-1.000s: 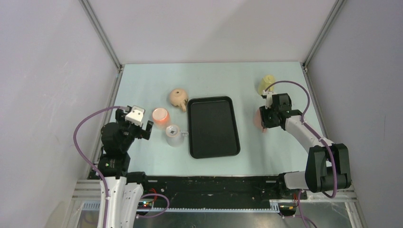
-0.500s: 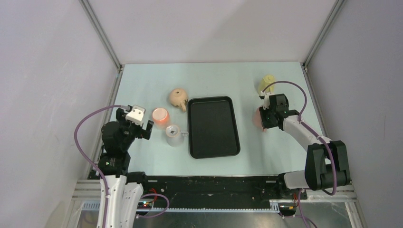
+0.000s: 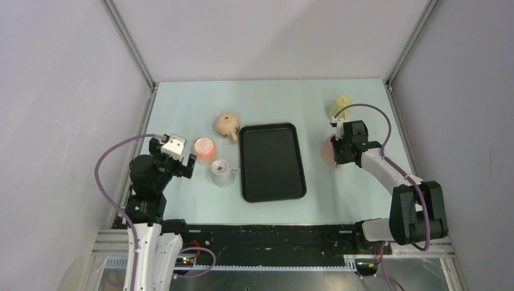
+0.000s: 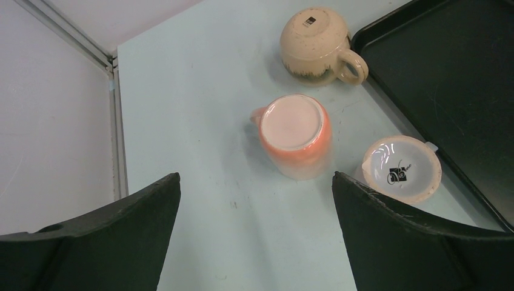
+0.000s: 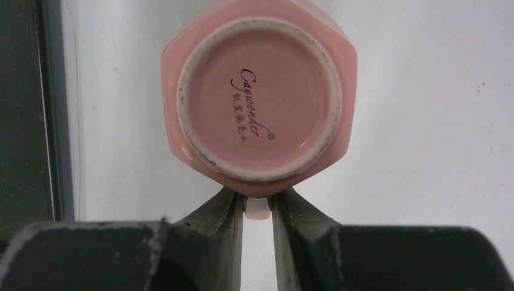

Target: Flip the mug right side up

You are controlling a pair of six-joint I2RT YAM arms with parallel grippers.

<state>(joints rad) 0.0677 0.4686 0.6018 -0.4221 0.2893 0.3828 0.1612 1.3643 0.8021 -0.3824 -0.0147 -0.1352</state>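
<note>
A pink mug [image 5: 259,97] is upside down, its printed base facing the right wrist camera. My right gripper [image 5: 257,203] is shut on the mug's handle [image 5: 258,208], which sits between the two fingers. In the top view the pink mug [image 3: 328,151] is just right of the black tray, partly hidden by my right gripper [image 3: 335,151]. I cannot tell whether it rests on the table or hangs just above it. My left gripper [image 4: 256,182] is open and empty, short of an orange mug [image 4: 295,130] that stands upside down.
A black tray [image 3: 271,160] lies mid-table. Left of it are the orange mug [image 3: 205,147], a white mug [image 3: 220,171] and a beige mug [image 3: 227,124], all base up. A yellow mug [image 3: 339,106] sits at the far right. The enclosure walls stand close on both sides.
My right gripper has closed, with the pink mug held by its handle. The left arm has barely moved.
</note>
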